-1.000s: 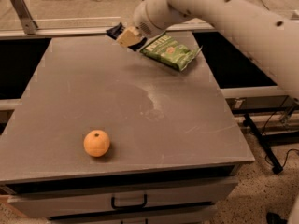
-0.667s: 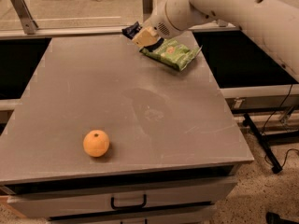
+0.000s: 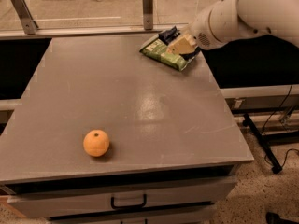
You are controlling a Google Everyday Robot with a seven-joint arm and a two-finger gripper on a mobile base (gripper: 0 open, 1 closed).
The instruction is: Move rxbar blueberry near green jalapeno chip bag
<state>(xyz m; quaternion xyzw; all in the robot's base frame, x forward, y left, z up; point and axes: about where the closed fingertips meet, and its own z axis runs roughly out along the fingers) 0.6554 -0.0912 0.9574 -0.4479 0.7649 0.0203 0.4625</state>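
The green jalapeno chip bag [image 3: 164, 53] lies flat at the far right of the grey table [image 3: 117, 101]. My gripper [image 3: 175, 40] hangs over the bag's far end, reaching in from the right on the white arm [image 3: 243, 13]. Its tan fingers [image 3: 183, 45] are shut on the rxbar blueberry [image 3: 167, 34], a small dark navy bar that sticks out to the left, just above the bag's back edge.
An orange [image 3: 96, 143] sits near the table's front left. A metal rail with posts [image 3: 147, 3] runs behind the table. A drawer with a black handle [image 3: 128, 202] is under the front edge. Cables and a stand foot [image 3: 268, 143] lie on the floor to the right.
My gripper has carried the rxbar blueberry to the right along the back of the table, from left of the green bag to over its far end.
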